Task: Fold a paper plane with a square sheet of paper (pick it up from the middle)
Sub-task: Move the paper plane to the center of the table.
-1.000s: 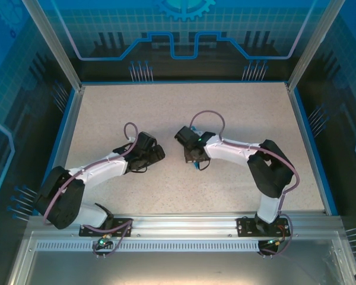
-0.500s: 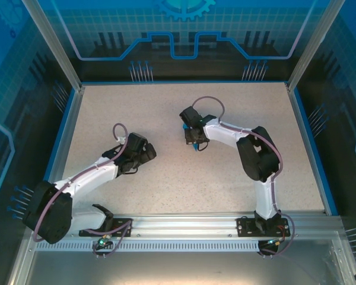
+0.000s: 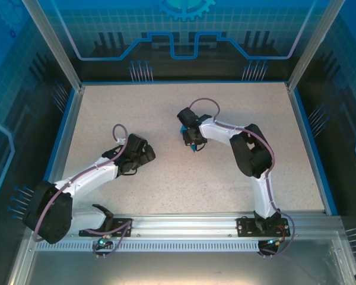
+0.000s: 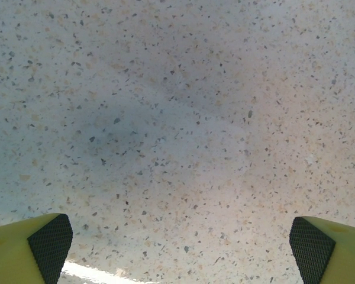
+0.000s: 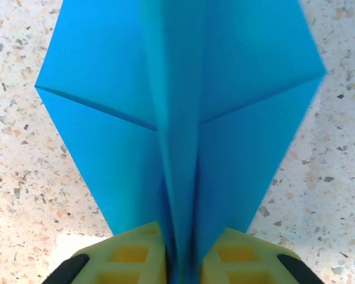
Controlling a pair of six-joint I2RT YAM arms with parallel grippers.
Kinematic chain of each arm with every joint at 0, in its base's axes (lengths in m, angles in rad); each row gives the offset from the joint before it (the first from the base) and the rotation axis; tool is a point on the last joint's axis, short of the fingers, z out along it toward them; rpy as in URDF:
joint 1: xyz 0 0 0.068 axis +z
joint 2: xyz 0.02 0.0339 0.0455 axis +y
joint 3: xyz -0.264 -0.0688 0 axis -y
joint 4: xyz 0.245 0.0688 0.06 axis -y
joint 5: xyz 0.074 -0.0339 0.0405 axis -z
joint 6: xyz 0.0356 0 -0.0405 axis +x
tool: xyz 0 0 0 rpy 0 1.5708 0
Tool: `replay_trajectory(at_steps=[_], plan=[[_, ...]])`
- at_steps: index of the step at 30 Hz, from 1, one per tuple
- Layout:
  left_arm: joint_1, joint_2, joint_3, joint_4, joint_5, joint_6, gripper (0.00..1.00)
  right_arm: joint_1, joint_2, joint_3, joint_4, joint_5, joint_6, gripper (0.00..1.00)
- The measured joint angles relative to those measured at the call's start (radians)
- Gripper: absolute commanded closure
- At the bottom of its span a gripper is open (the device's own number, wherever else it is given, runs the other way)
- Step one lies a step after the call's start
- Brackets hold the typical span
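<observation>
The paper plane [image 5: 242, 94] is bright blue, folded into a pointed dart with two flat wings and a raised middle fold. My right gripper [image 5: 182, 251] is shut on that middle fold, a yellow finger close against each side, with the wings spreading out over the table beyond. From above, small bits of the blue plane [image 3: 195, 149] peek out under the right gripper [image 3: 192, 142] near the table's middle. My left gripper [image 3: 148, 154] is off to its left, open, its black pads [image 4: 50, 244] far apart over bare table with nothing between them.
The speckled beige table [image 3: 166, 107] is fenced by a blue rim and metal frame posts [image 3: 50, 44]. Both arm bases sit on the rail at the near edge [image 3: 184, 225]. The right arm's elbow [image 3: 249, 154] is bent up right of the plane.
The left arm has drawn back to the left, away from the plane, and its jaws have spread wider. The right gripper has carried the plane a little farther from the bases.
</observation>
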Motion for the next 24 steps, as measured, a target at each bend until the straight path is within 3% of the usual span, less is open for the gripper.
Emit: replay_trajectory(at_steps=[8, 15, 20, 24], plan=[[0.027, 0.0, 0.072, -0.075, -0.033, 0.044, 0.02, 0.0, -0.062, 0.006, -0.042, -0.003, 0.0, 0.57], [0.062, -0.04, 0.148, -0.121, -0.106, 0.107, 0.01, -0.009, -0.379, -0.072, -0.034, 0.039, -0.009, 0.27], [0.116, -0.074, 0.171, -0.123, -0.153, 0.181, 0.02, -0.09, -0.622, -0.217, 0.015, 0.14, -0.045, 0.05], [0.171, -0.11, 0.159, -0.077, -0.182, 0.247, 0.01, -0.2, -0.751, -0.358, 0.069, 0.216, -0.099, 0.01]])
